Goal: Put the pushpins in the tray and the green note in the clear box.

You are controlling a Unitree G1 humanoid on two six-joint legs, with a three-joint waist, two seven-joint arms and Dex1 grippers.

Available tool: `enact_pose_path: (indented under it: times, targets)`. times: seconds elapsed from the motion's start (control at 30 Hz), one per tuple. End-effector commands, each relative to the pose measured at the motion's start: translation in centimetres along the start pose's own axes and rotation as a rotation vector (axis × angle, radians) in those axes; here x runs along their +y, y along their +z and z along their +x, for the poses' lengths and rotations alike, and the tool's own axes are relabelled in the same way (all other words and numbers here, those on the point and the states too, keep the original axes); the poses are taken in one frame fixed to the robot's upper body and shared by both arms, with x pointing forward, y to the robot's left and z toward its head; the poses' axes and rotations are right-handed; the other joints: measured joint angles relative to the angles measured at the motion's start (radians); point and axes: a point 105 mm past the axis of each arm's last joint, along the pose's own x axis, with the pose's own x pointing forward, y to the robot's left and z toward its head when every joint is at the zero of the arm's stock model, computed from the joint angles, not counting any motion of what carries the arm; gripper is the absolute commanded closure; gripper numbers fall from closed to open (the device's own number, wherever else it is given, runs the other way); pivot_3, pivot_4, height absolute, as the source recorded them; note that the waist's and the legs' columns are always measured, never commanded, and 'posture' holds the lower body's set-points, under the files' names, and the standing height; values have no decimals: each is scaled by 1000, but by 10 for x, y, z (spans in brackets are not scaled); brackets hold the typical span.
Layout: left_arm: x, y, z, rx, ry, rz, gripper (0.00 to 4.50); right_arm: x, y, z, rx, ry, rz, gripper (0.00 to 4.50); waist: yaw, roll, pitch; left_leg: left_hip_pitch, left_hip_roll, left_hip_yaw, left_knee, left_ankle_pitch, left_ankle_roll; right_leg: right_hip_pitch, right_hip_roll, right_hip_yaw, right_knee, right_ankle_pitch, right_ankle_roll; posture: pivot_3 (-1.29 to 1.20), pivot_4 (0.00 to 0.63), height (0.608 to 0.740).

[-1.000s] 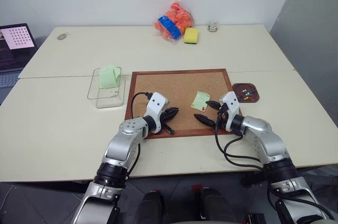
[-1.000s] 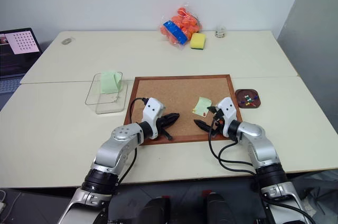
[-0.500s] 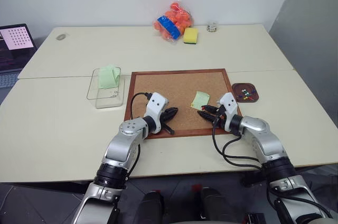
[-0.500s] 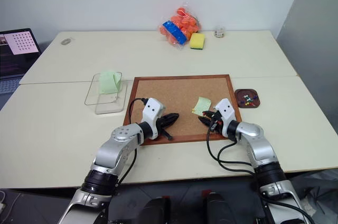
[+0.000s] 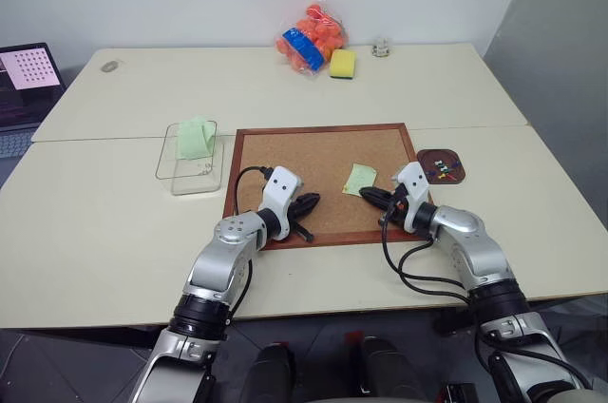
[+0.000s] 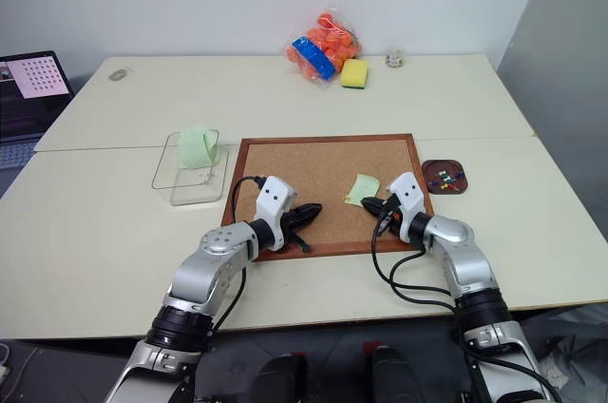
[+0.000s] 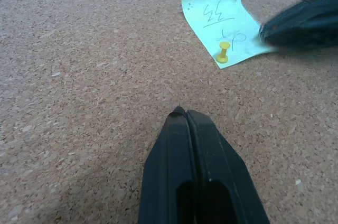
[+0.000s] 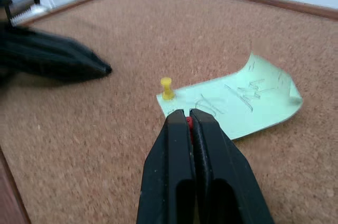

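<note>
- Right gripper (image 8: 187,121) is over the cork board (image 5: 285,151), fingers pinched tight together, and there's a speck of red between the tips: the red pushpin (image 8: 188,122) is clamped in there.
- It hangs just above the near edge of the green note (image 8: 237,102), which lies on the cork toward the board's right side, one corner curling up.
- A yellow pushpin (image 8: 167,89) stands upright in the note's corner, pinning it to the cork, just beside the right gripper's tips.
- Left gripper (image 7: 182,115) sits over the board's near-left part, fingers closed flat against each other with nothing between them, pointing across the cork toward the note, well apart from it.
- The tray (image 5: 456,175) rests on the desk just off the board's right edge, with several coloured pushpins (image 5: 441,171) already lying in it: red, green, blue and yellow heads.
- The clear box (image 5: 180,180) stands on the desk just beyond the board's left edge, and a mint-green folded paper (image 5: 196,137) leans inside it at the far end.
- Along the desk's far edge, a bag of orange things (image 5: 312,34) and a yellow sponge (image 5: 343,63) sit side by side, a small glass jar (image 5: 382,47) further right.
- A laptop (image 5: 27,75) shows at the far-left corner.
</note>
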Motion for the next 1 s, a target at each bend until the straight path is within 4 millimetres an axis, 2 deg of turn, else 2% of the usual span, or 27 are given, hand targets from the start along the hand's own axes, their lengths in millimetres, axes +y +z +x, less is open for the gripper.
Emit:
enact_pose_path:
  times: [0.03,0.2,0.3,0.43,0.5,0.67,0.8,0.83,0.87,1.0]
  targets:
    - [-4,-22,0,74,-6,-37,4500,1,42,-11,-144,2,1,4480,1,0,0,0,0,0,0,0,0,0,0,0,0,0,0,0,150,740]
    - [-6,-22,1,78,-13,-35,4500,-1,49,-15,-157,-31,16,4480,0,0,0,0,0,0,0,0,0,0,0,0,0,0,0,0,150,740]
    - [-5,-21,1,77,-14,-33,4500,-20,52,-18,-172,-146,54,4480,0,0,0,0,0,0,0,0,0,0,0,0,0,0,0,0,150,740]
    - [-4,-21,1,80,-17,-28,4500,-83,48,-33,-131,-499,31,4480,0,0,0,0,0,0,0,0,0,0,0,0,0,0,0,0,150,740]
    - [-5,-21,1,81,-20,-27,4500,-104,42,-39,-99,-610,37,4480,1,0,0,0,0,1,0,0,0,0,0,0,0,0,0,0,150,740]
    - [-4,-21,0,83,-23,-24,4500,-131,28,-46,-40,-750,117,4480,1,0,0,0,0,1,-1,0,0,0,0,0,0,2,-4,0,150,740]
    - [-3,-21,-1,84,-17,-22,4500,-134,21,-45,-20,-758,154,4480,0,0,0,0,0,1,0,0,0,0,0,1,0,2,-4,0,150,740]
    - [-3,-21,-2,85,-16,-22,4500,-136,19,-46,-14,-771,158,4029,0,0,0,0,-1,1,-1,0,0,0,0,1,0,2,-4,0,150,740]
    - [-3,-22,-2,85,-16,-23,4500,-137,17,-48,-8,-778,152,3951,0,0,0,0,0,1,-1,0,0,0,0,1,0,2,-4,0,150,740]
    - [-4,-22,-3,87,-14,-25,4500,-141,14,-53,9,-810,134,3082,0,0,0,0,0,1,-1,0,0,0,0,1,0,2,-4,0,150,740]
